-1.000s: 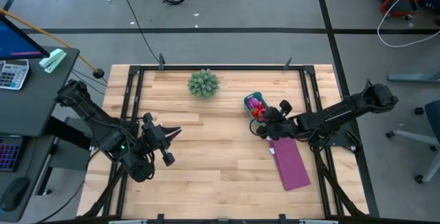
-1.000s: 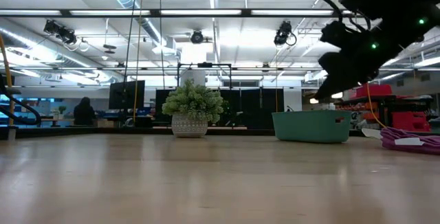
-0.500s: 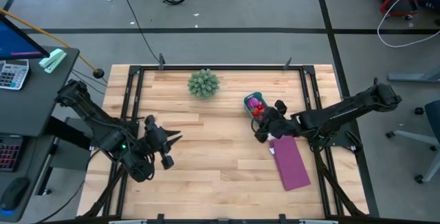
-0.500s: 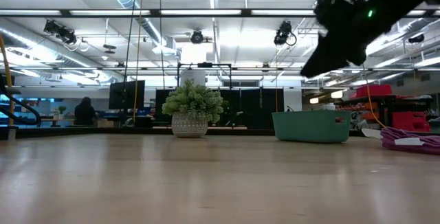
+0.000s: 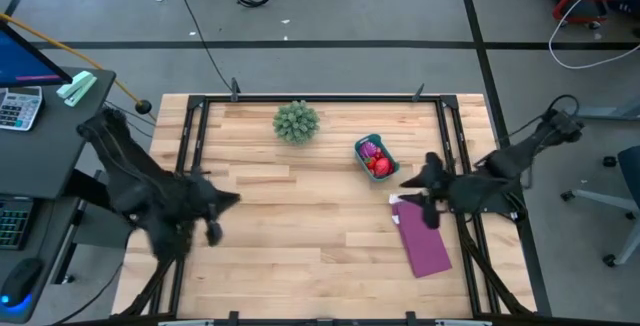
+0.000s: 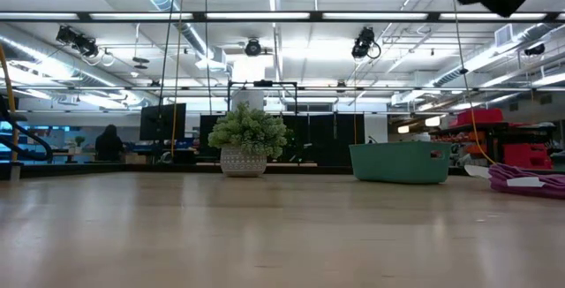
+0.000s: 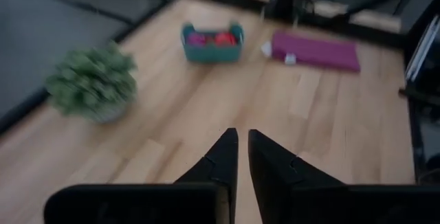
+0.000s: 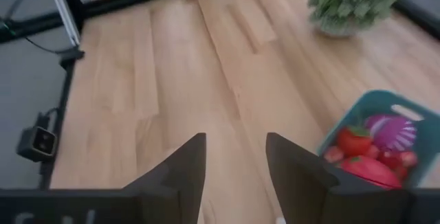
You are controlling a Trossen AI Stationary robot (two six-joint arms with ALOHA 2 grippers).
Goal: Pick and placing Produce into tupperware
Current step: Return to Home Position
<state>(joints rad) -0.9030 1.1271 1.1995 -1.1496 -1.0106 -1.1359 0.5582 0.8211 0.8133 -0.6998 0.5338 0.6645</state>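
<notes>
The teal tupperware (image 5: 372,157) stands on the table right of centre, also in the low view (image 6: 399,162). Produce lies inside it: a purple striped ball (image 8: 389,130), a larger red piece (image 8: 366,170) and small red pieces (image 8: 353,141). My right gripper (image 8: 235,145) hovers open and empty, off the tub's right side in the high view (image 5: 405,180). My left gripper (image 7: 242,145) hangs shut and empty over the table's left part (image 5: 232,199), pointing toward the tub (image 7: 211,43).
A spiky green ball-shaped plant (image 5: 296,121) sits at the far middle of the table. A flat purple sheet (image 5: 424,236) lies near the right edge, below my right gripper. Bare wood spans the middle and near side. A black frame (image 5: 196,156) borders the table.
My right gripper has pulled away from the tupperware, rising steeply and drawing back toward the table's right edge; in the low view it has climbed almost out of the picture. My left gripper has swung a little toward the table's left edge. The produce stays in the tub.
</notes>
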